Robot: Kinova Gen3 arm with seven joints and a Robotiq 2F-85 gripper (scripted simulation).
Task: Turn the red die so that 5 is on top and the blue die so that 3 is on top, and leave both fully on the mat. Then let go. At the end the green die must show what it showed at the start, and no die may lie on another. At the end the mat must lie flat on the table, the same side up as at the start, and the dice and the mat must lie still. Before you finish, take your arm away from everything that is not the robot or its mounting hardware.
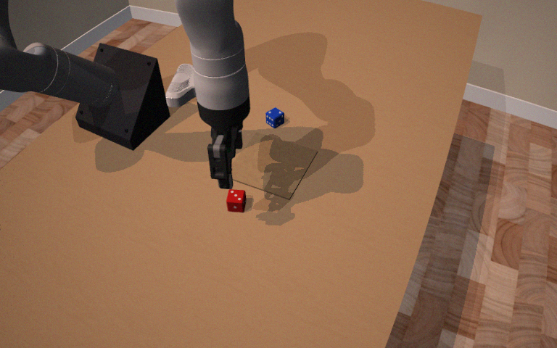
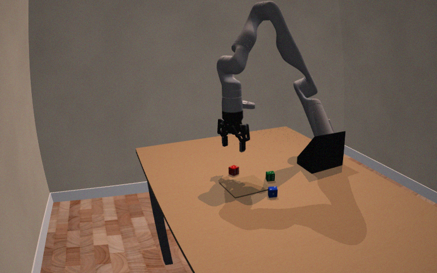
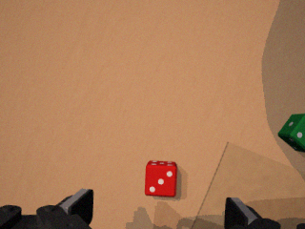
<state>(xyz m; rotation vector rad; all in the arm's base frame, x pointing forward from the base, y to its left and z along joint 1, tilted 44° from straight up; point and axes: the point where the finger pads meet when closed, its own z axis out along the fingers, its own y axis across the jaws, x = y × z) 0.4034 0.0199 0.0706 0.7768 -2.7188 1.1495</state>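
The red die (image 1: 236, 200) lies on the table just off one corner of the thin tan mat (image 1: 275, 168); in the wrist view the red die (image 3: 160, 178) shows 3 on top. The blue die (image 1: 274, 117) lies on the table off the mat's far side, and it also shows in the exterior view (image 2: 272, 191). The green die (image 2: 269, 176) lies beside the mat, off it; the arm hides it in the top view. My gripper (image 2: 233, 146) is open and empty, well above the table, roughly over the red die (image 2: 233, 170), with its fingers on either side of that die.
The arm's black base block (image 1: 122, 96) stands at the table's back left. The table's left edge (image 2: 144, 173) drops to a wooden floor. The mat (image 3: 254, 185) lies flat, partly under the arm's shadow.
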